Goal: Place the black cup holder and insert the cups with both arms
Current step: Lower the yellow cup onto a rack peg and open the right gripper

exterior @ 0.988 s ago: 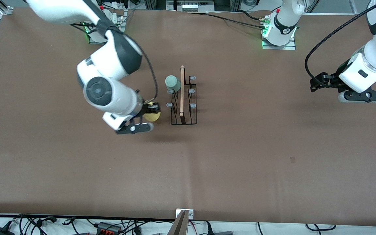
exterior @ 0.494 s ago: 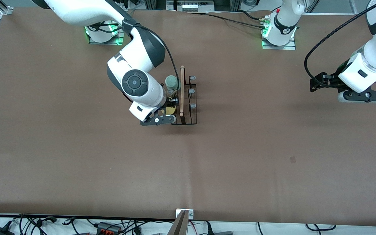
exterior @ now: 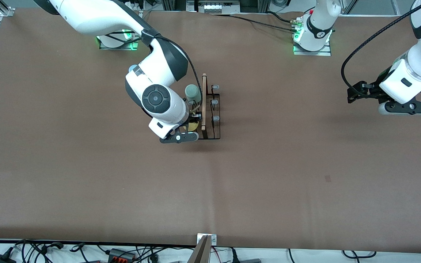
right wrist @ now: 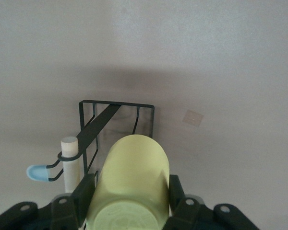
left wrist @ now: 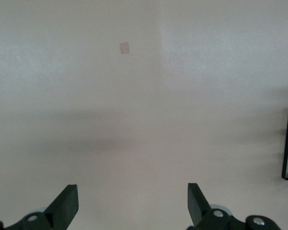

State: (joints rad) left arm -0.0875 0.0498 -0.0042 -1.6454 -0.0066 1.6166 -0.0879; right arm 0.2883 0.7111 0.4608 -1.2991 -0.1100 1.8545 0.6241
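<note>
Swung in since a second ago, right tool [right wrist: 128, 191] clamped on yellow cup [right wrist: 129, 184] over rack [exterior: 206, 109], green cup [exterior: 193, 92] already pegged there, yellow's peg pending, blue partly hidden; left tool [left wrist: 129, 203] spread, waiting well apart over desk [exterior: 269, 175].

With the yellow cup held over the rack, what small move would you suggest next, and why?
Probably ease the right gripper down so the yellow cup, shut in its grip, slides onto a free peg of the black cup holder. The mint-green cup already sits there. The left gripper waits open toward the left arm's end.
</note>
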